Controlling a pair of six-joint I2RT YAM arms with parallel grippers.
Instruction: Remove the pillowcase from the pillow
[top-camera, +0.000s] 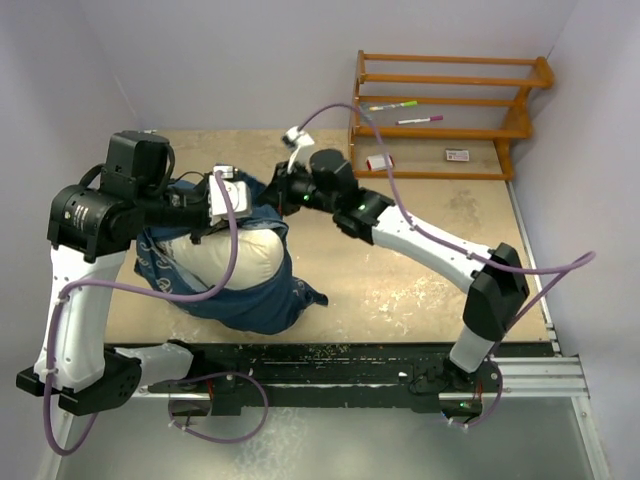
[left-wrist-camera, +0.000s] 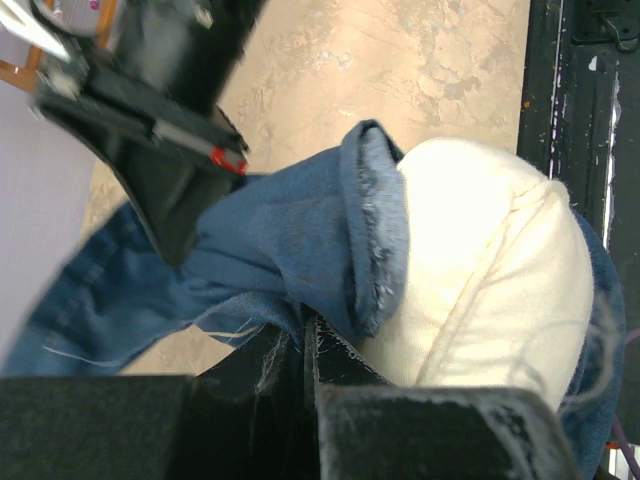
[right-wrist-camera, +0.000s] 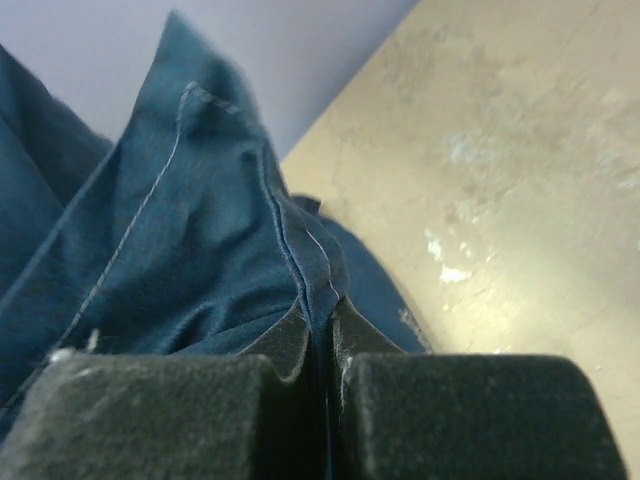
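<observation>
free: bare table (top-camera: 400, 290) right of and near the pillow (top-camera: 225, 255), open for passing | blocked: far right corner by wooden rack (top-camera: 450, 110) | crowded: both arms meet over the pillowcase (top-camera: 255, 305) at the pillow's far edge, right gripper (top-camera: 282, 188) just beside left gripper (top-camera: 240, 195) | left side: wall close

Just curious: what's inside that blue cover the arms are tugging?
A cream pillow, bulging out of the pillowcase opening. How much of it stays inside is hidden by fabric and the arms.
</observation>
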